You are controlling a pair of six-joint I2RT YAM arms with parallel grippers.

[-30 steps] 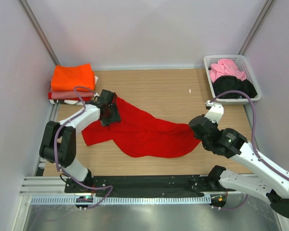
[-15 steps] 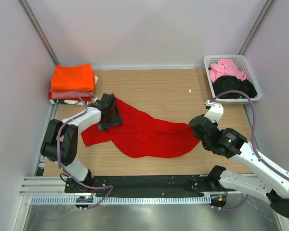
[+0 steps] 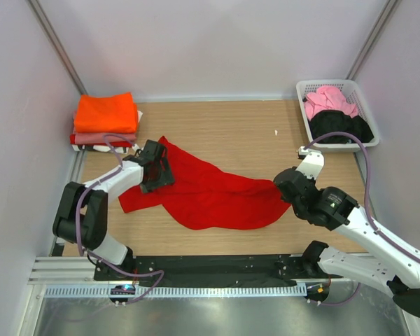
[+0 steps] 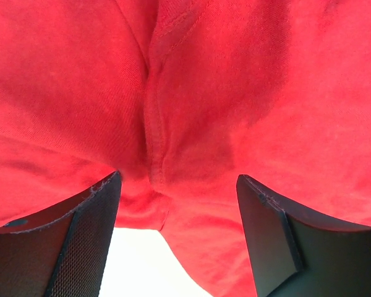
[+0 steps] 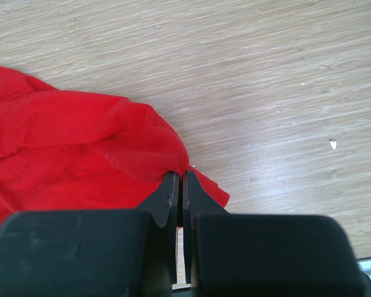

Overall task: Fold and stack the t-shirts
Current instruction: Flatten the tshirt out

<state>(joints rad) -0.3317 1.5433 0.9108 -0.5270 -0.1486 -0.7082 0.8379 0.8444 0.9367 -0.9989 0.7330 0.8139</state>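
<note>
At the far left corner of the tabletop [image 3: 231, 126] sits a folded pile, with the orange shirt [image 3: 106, 112] on top and the salmon-pink shirt [image 3: 94, 137] showing as a thin edge beneath it. Just to the near right of the pile, the left pincer [image 3: 156, 175] is down on the far left end of the red shirt [image 3: 210, 192]. From above, its wrist hides that end of the cloth. Its own camera shows the left pincer [image 4: 179, 185] released, with the fingers [image 4: 80, 241] spread wide and a seamed ridge of the red shirt [image 4: 235, 93] bunched between the tips.

The red shirt lies crumpled and unfolded across the middle of the tabletop, stretched from far left to near right. At its right tip the right pincer [image 3: 283, 183] covers the cloth. The wrist view shows the right pincer [image 5: 180, 179] clenched on the edge of the red shirt [image 5: 62, 148], with the jaws almost together and a flap of cloth trailing to the right of them.

A white speck [image 3: 276, 131] lies on the bare wood further out. At the far right corner stands the basket [image 3: 327, 82], well apart from the red shirt. It holds the pink shirt [image 3: 329, 101] at its far end and the black shirt [image 3: 339, 126] nearer, both loosely heaped.
</note>
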